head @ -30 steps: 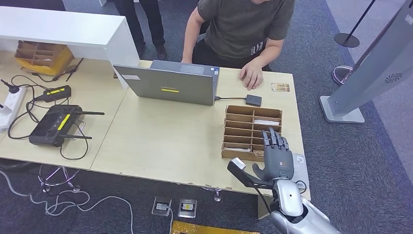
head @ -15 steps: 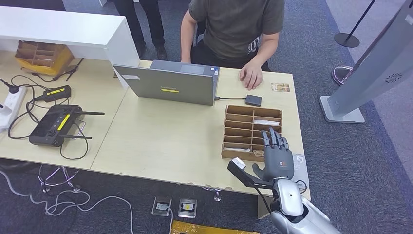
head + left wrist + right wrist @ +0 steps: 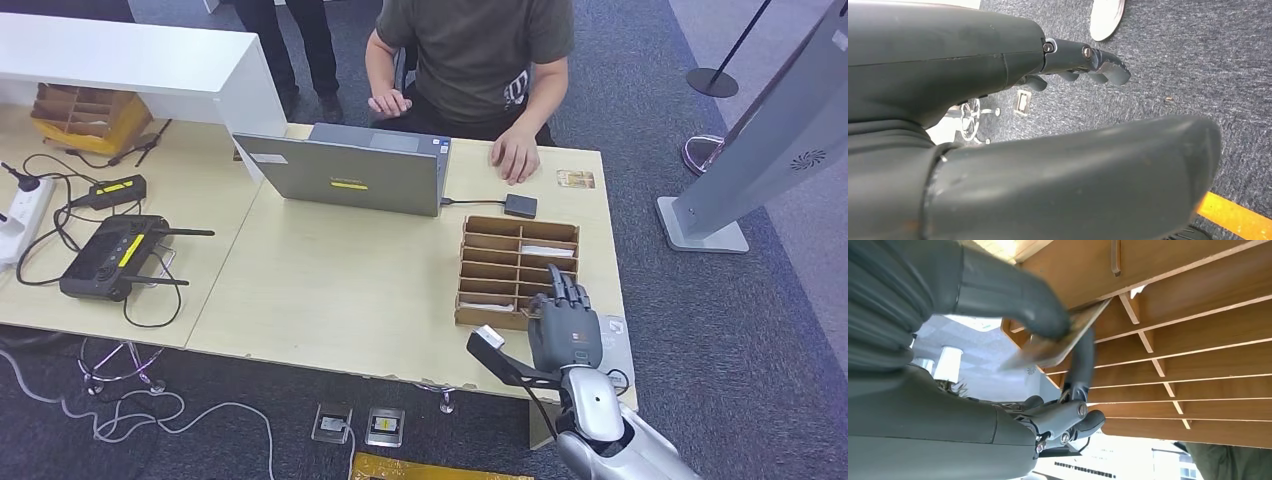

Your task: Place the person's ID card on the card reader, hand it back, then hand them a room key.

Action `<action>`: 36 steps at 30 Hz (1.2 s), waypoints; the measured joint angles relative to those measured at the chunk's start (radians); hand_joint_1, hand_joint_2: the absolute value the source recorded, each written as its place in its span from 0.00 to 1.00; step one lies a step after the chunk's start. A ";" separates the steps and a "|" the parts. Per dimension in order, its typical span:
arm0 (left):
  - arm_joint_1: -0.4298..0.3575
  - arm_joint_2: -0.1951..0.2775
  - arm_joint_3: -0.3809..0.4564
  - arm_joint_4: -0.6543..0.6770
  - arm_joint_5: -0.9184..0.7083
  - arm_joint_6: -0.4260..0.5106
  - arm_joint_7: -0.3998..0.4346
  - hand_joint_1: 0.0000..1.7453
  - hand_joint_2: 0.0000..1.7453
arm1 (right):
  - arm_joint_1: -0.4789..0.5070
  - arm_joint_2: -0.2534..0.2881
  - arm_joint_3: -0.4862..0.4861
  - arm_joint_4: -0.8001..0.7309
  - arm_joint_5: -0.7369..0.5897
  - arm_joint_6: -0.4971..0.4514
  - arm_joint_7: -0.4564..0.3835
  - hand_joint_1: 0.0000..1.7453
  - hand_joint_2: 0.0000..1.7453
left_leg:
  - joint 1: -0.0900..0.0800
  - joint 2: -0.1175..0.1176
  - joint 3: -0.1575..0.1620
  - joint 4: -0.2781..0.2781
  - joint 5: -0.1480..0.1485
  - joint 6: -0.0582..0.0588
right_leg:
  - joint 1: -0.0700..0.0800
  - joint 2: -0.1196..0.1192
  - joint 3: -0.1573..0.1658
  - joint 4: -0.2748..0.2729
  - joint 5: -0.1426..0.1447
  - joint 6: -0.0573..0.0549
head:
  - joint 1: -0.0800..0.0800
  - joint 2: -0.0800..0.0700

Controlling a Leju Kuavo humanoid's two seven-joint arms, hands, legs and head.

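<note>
My right hand hovers over the near compartments of the wooden card organiser. Close up, its thumb and a finger pinch a thin room key card against the wooden dividers. The black card reader sits on the table beyond the organiser, cabled to the laptop. A small ID card lies flat near the far right corner, beside the person's hand resting on the table. My left hand hangs over the carpet, holding nothing, fingers apart from the thumb.
A grey laptop stands open toward the seated person. A black controller, cables and a power strip lie on the left table. A white counter is at the back left. A grey stand rises on the right.
My right hand's thumb and index finger have closed over the organiser. The person has shifted left and lifted one hand from below the table edge.
</note>
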 joint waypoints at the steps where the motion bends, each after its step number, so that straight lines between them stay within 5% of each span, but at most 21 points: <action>1: 0.000 0.000 0.000 0.000 0.000 0.000 0.000 0.00 0.00 | 0.000 0.000 0.000 0.000 -0.001 0.000 0.000 1.00 1.00 | 0.000 0.000 0.000 0.000 0.000 0.000 | 0.000 0.000 0.000 0.000 0.000 0.000 | 0.000 0.000; 27: 0.000 0.000 0.000 0.000 0.007 0.011 0.000 0.00 0.00 | -0.023 -0.003 0.023 0.008 -0.025 -0.022 0.019 1.00 1.00 | 0.000 0.000 0.000 0.000 0.000 0.000 | 0.000 0.000 0.000 0.000 0.000 0.000 | 0.000 0.000; 36: 0.002 0.000 0.000 0.000 -0.002 0.011 0.000 0.00 0.00 | -0.132 -0.052 -0.033 -0.236 0.150 0.108 0.056 1.00 1.00 | 0.000 0.001 0.001 0.000 0.001 -0.001 | 0.000 0.002 0.000 0.000 0.001 0.000 | 0.000 0.000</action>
